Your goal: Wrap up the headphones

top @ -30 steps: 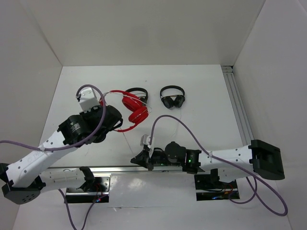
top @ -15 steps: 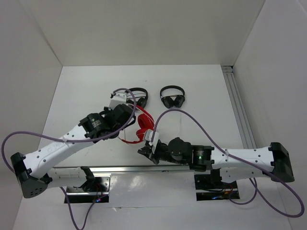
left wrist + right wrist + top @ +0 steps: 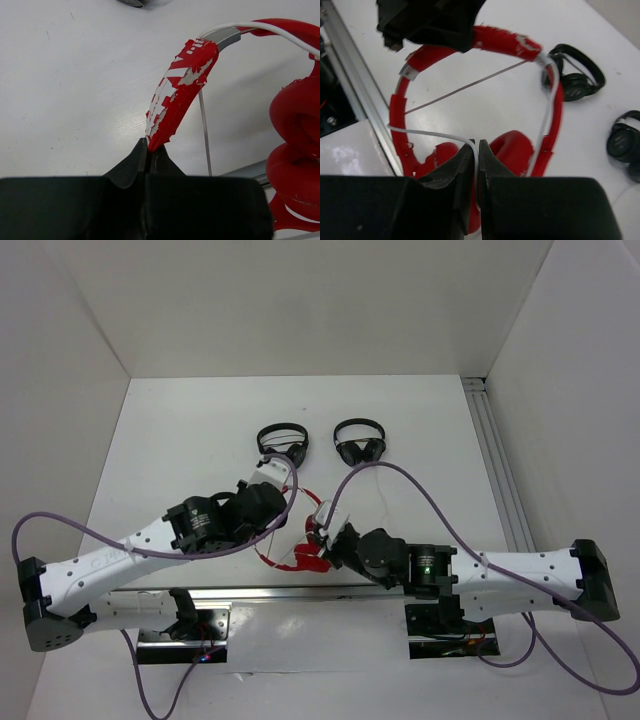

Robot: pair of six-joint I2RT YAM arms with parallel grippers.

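The red headphones (image 3: 297,561) hang close to the table's near edge, between my two grippers. My left gripper (image 3: 148,146) is shut on the peeling red headband (image 3: 177,90), with the padded cups (image 3: 295,130) to its right. The thin white cable (image 3: 432,134) runs over the headband and down into my right gripper (image 3: 478,149), whose jaws are pinched on it with only a sliver of gap. In the top view the left gripper (image 3: 279,508) sits just behind the headphones and the right gripper (image 3: 326,536) just to their right.
Two smaller black headphones (image 3: 282,440) (image 3: 360,443) lie on the table behind. An aluminium rail (image 3: 250,592) runs along the near edge right beside the red cups, and another rail (image 3: 495,460) lines the right side. White walls enclose the table.
The left arm has carried the red headphones from mid-table toward the near rail. The right gripper has come forward and up to them, with the white cable between its jaws.
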